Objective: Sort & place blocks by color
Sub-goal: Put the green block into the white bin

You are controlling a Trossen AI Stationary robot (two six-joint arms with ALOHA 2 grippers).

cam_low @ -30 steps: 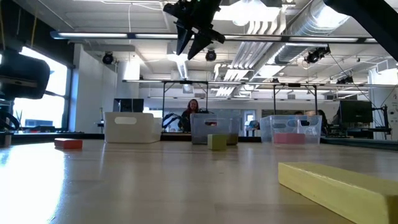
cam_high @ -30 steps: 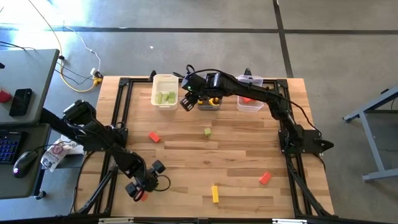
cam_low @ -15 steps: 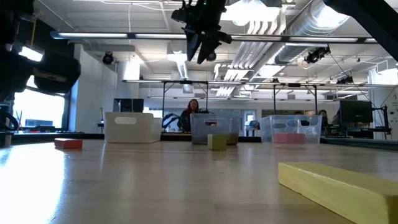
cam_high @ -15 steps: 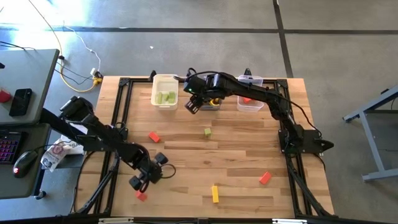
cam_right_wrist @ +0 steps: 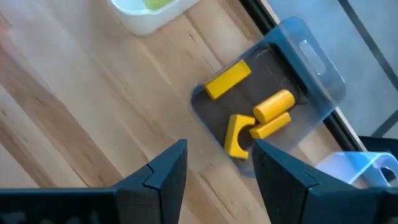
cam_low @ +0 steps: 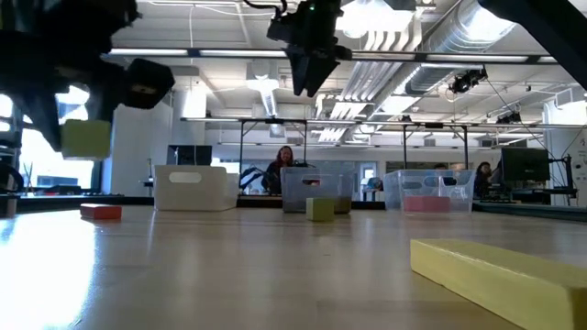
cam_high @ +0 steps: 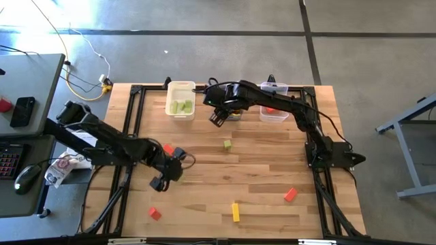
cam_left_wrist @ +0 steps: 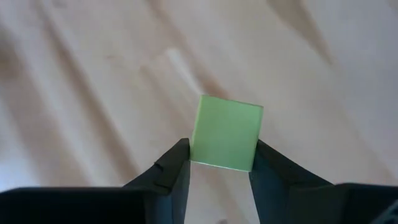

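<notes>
Left gripper [cam_left_wrist: 219, 171]: you see it pinching a light green cube [cam_left_wrist: 226, 132] between its two dark fingers; in the high view it sits above the left-centre of the table [cam_high: 259, 173], just beside a red block [cam_high: 167, 149]; in the low view the cube hangs in the air at upper left
Right gripper [cam_right_wrist: 216, 163]: your right arm hovers over the front edge of the dark grey bin [cam_right_wrist: 273, 68], fingers spread with nothing between them
Dark grey bin contents: you can count four yellow pieces [cam_right_wrist: 255, 118] – one bar apart from the rest, one cylinder, one flat bar and one curved piece touching each other
White bin [cam_high: 180, 100]: back left of the table, with light green blocks [cam_high: 180, 106] inside
Clear bin [cam_high: 274, 102]: back right, with a red piece [cam_high: 270, 109] in it
Loose blocks on the table: a green cube [cam_high: 227, 144] near the centre, a yellow bar [cam_high: 236, 211] at the front, a red block [cam_high: 290, 194] front right, another red block [cam_high: 154, 214] front left
Low view: the yellow bar lies closest to you, the green cube stands in front of the grey bin
Room behind: a person [cam_low: 283, 163] sits beyond the bins, too far for you to tell more
</notes>
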